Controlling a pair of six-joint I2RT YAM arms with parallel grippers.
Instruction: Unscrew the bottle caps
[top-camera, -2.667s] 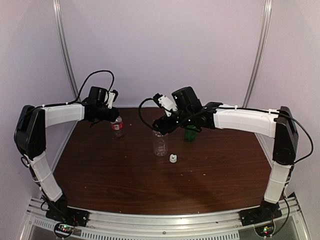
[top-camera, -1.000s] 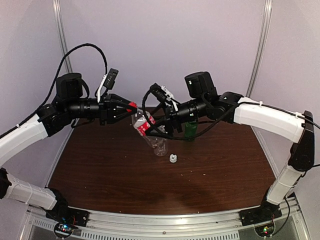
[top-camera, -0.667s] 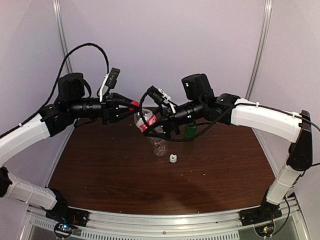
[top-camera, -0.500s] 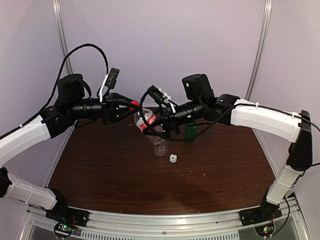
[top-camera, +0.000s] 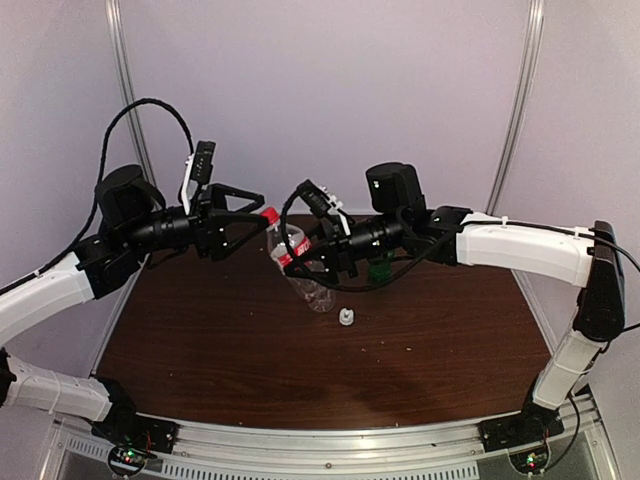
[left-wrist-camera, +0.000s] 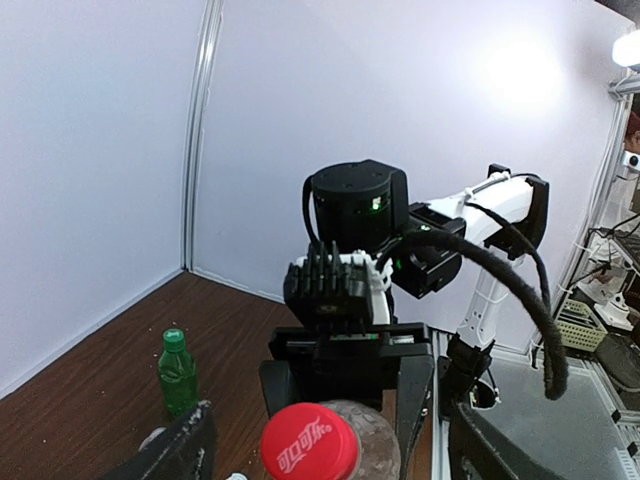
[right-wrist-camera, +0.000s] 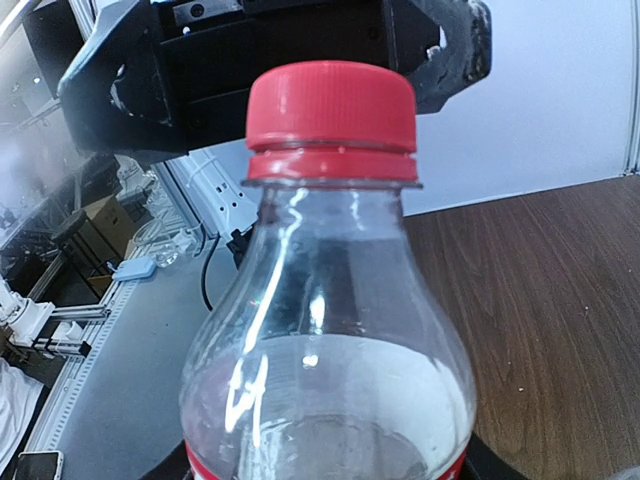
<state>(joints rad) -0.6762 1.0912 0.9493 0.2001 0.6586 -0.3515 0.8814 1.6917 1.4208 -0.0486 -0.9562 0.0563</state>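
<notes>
Centre of the top view: the right gripper (top-camera: 308, 255) pinches the red-label bottle (top-camera: 287, 245) in the air, tilted, its red cap (top-camera: 268, 213) still on, pointing left. The left gripper (top-camera: 252, 216) is spread wide, the cap between its fingers, untouched. The green bottle (top-camera: 380, 268), clear bottle (top-camera: 320, 292) and white cap (top-camera: 345, 318) stand lower right

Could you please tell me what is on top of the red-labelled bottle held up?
The red cap is on its neck, the open left claw facing it. Below the label, the right claw hides the bottle.
</notes>
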